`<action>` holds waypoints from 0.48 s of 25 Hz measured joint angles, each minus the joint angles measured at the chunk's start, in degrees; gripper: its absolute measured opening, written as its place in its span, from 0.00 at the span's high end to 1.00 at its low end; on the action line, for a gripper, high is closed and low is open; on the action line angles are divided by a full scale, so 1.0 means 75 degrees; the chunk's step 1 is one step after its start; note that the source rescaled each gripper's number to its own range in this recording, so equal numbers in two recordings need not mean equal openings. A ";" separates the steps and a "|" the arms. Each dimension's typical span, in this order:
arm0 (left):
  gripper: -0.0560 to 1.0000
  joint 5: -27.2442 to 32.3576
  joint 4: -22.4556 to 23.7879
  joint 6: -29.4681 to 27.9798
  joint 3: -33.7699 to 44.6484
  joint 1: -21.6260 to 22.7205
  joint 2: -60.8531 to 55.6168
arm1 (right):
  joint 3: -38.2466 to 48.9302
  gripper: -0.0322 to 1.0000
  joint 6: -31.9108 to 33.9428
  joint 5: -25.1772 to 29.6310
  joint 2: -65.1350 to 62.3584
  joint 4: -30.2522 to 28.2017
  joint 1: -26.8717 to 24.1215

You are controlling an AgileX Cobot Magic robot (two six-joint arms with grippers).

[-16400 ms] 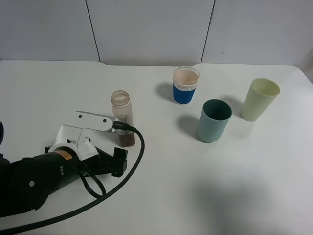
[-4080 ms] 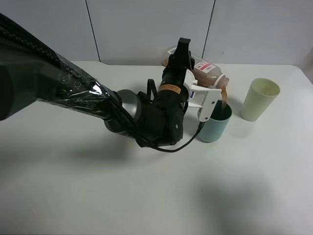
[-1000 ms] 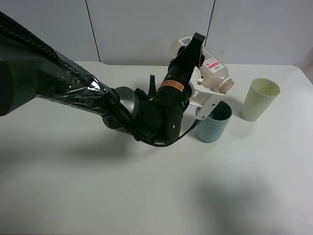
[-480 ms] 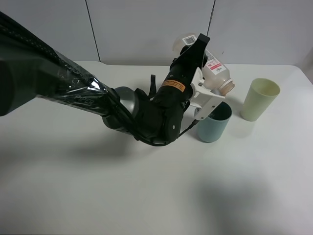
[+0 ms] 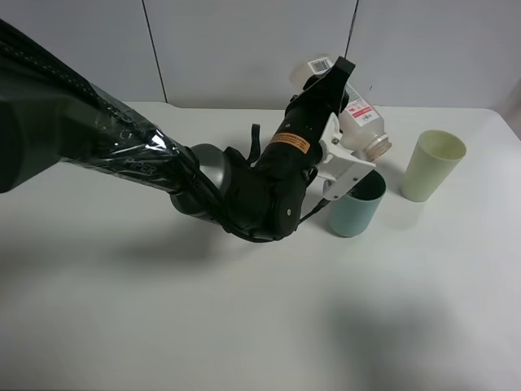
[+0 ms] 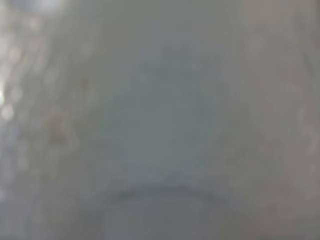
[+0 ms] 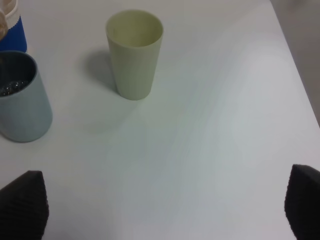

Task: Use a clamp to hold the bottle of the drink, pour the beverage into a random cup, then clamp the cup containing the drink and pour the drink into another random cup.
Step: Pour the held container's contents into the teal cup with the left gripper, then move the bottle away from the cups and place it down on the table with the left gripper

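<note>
My left gripper (image 5: 342,116) is shut on the clear drink bottle (image 5: 360,119), which is tilted with its mouth just above the teal cup (image 5: 356,205). The bottle looks empty and nothing flows from it. The left wrist view is a blur filled by something close up. In the right wrist view the teal cup (image 7: 22,102) has dark liquid inside. The cream cup (image 5: 431,165) stands upright to its right and also shows in the right wrist view (image 7: 134,55). My right gripper (image 7: 161,210) is open and empty, over the table near the cream cup.
A blue-and-white cup (image 7: 9,27) stands behind the teal cup; the left arm hides it in the high view. The white table (image 5: 122,309) ends at a grey wall behind. The left arm's bulk spans the table's middle.
The bottle was lifted from the table's left and poured brown drink into the teal cup. Over the last second it has stayed tilted mouth-down and no stream shows.
</note>
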 joint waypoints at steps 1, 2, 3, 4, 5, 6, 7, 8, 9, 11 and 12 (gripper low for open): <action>0.92 0.0000 -0.0053 -0.0218 0.0000 0.0000 0.0000 | 0.0000 0.18 0.0000 0.0000 0.0000 0.0000 0.0000; 0.92 0.0000 -0.0132 -0.0461 0.0000 0.0000 0.0000 | 0.0000 0.18 0.0000 0.0000 0.0000 0.0000 0.0000; 0.92 0.0000 -0.0227 -0.0709 0.0000 0.0000 0.0000 | 0.0000 0.18 0.0000 0.0000 0.0000 0.0000 0.0000; 0.92 0.0000 -0.0352 -0.0903 0.0000 0.0000 -0.0007 | 0.0000 0.18 0.0000 0.0000 0.0000 0.0000 0.0000; 0.92 0.0000 -0.0458 -0.1120 0.0000 0.0000 -0.0033 | 0.0000 0.18 0.0000 0.0000 0.0000 0.0000 0.0000; 0.92 0.0000 -0.0606 -0.1330 0.0000 0.0000 -0.0060 | 0.0000 0.18 0.0000 0.0000 0.0000 0.0000 0.0000; 0.92 0.0000 -0.0759 -0.1514 0.0000 0.0000 -0.0098 | 0.0000 0.18 0.0000 0.0000 0.0000 0.0000 0.0000; 0.92 0.0000 -0.0930 -0.1775 0.0000 0.0000 -0.0148 | 0.0000 0.18 0.0000 0.0000 0.0000 0.0000 0.0000; 0.92 0.0000 -0.1075 -0.2103 0.0000 0.0000 -0.0218 | 0.0000 0.18 0.0000 0.0000 0.0000 0.0000 0.0000; 0.92 0.0000 -0.1419 -0.2875 0.0007 0.0000 -0.0374 | 0.0000 0.18 0.0000 0.0000 0.0000 0.0000 0.0000; 0.92 0.0000 -0.1509 -0.3343 0.0045 0.0009 -0.0489 | 0.0000 0.18 0.0000 0.0000 0.0000 0.0000 0.0000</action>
